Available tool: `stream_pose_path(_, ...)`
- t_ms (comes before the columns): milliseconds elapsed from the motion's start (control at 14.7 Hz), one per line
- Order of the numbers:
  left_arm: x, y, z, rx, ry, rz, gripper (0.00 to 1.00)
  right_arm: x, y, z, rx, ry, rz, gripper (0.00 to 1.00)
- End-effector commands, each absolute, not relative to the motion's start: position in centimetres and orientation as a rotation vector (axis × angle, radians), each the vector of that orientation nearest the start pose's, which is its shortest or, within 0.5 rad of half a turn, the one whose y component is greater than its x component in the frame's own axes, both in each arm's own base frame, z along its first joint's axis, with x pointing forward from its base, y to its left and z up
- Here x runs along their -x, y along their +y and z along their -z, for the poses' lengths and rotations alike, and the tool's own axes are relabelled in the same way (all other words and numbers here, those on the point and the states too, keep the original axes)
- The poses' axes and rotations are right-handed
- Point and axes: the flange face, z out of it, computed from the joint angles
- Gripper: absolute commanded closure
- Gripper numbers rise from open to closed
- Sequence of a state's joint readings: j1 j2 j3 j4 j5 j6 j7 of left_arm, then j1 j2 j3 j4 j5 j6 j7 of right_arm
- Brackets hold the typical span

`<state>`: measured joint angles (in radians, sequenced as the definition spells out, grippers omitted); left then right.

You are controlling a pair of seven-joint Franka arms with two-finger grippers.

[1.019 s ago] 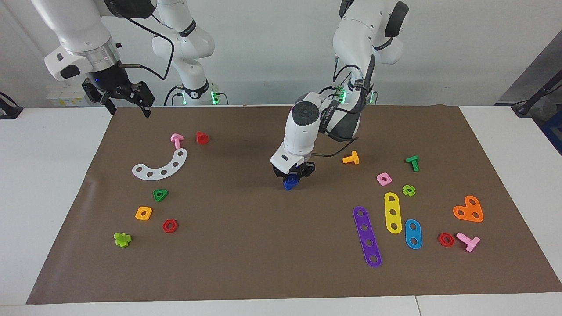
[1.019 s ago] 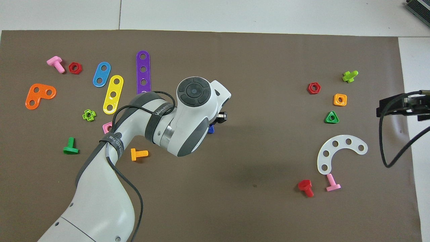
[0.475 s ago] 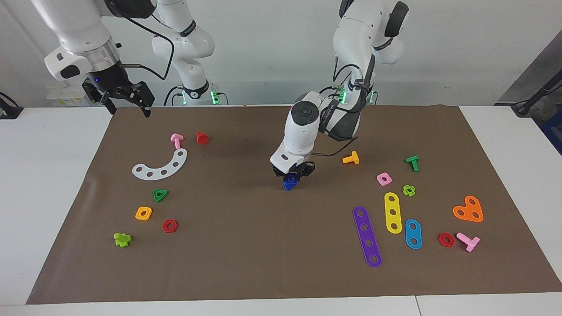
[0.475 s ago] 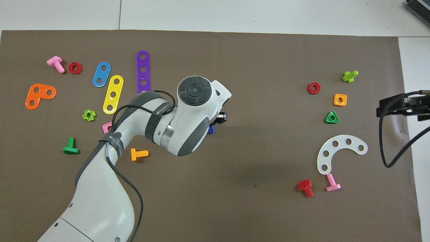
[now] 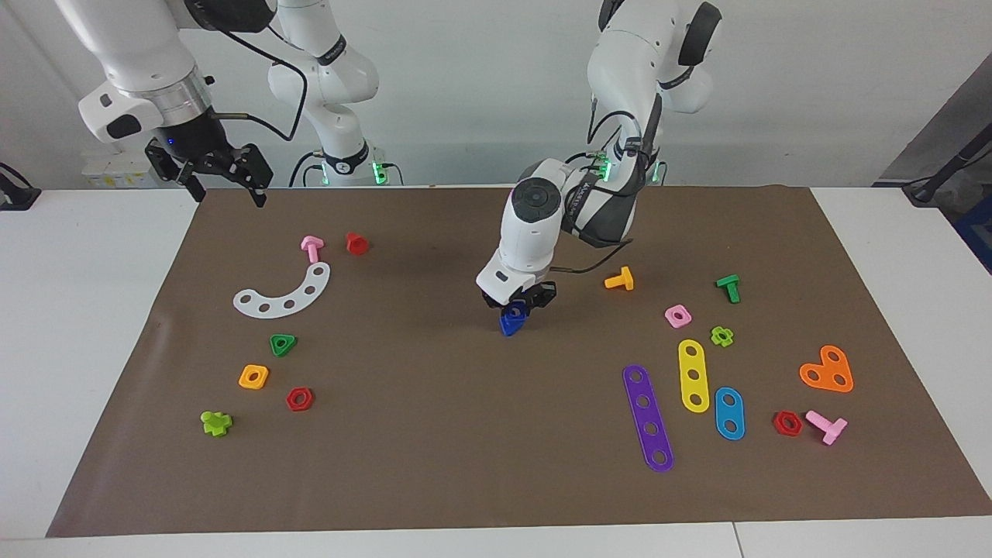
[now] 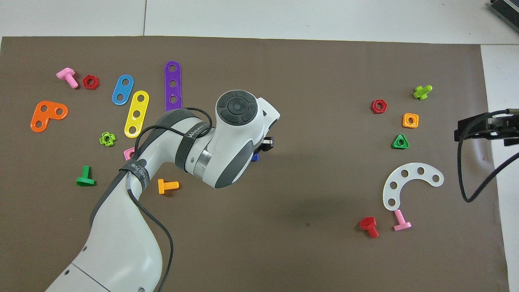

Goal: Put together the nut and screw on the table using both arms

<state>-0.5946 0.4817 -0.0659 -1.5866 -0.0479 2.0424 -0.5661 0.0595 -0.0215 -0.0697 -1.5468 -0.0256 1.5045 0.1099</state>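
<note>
1. White tabletop (image 5: 93,349) was seen covered by a wide brown mat (image 5: 465,434), with a grey wall above it in the facing view.
2. Left gripper (image 5: 518,304) was positioned low over the middle of the mat, fingers pressed together on the blue screw (image 5: 511,320); only a sliver of the screw (image 6: 254,157) was seen in the overhead view, under the left arm's wrist.
3. Screw's triangular head was pointed down toward the mat; whether it touched the mat could not be told.
4. Blue square nut was not made out in either view.
5. Right gripper (image 5: 225,186) was held raised over the mat's edge at the right arm's end of the table, fingers spread, nothing between them; the arm was waiting.
6. Toward the right arm's end were noted: white curved strip (image 5: 284,294), pink screw (image 5: 311,248), red screw (image 5: 356,242), green triangular nut (image 5: 283,344), orange-yellow square nut (image 5: 253,377), red hex nut (image 5: 299,399).
7. Toward the left arm's end were noted: orange screw (image 5: 620,279), pink square nut (image 5: 677,315), green screw (image 5: 728,287), purple strip (image 5: 648,417), yellow strip (image 5: 693,375), blue strip (image 5: 729,413), orange heart-shaped plate (image 5: 828,370).
</note>
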Motion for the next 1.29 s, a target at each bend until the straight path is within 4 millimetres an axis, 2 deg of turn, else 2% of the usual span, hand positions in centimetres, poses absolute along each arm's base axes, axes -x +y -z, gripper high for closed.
stream_pose_path(0,-54.0,-42.0,-35.4,3.192,0.088,-0.075,0.91,-53.6,-1.1,-64.3,3.157,0.162,-0.033,0.0)
stream_pose_path(204,-53.6,-41.6,-33.9,3.195,0.083,-0.056,0.91,-53.6,-1.1,-64.3,3.157,0.162,-0.033,0.0)
stream_pose_path(611,-53.2,-41.2,-33.2,3.188,0.09,-0.056,0.91,-53.6,-1.1,-64.3,3.157,0.162,-0.033,0.0)
stream_pose_path(883,-54.2,-41.2,-35.6,3.182,0.074,-0.101,0.91,-53.6,-1.1,-64.3,3.157,0.162,-0.033,0.0)
stream_pose_path(1222,-54.7,-41.3,-35.7,3.194,0.072,-0.066,0.91,-53.6,-1.1,-64.3,3.157,0.162,-0.033,0.0)
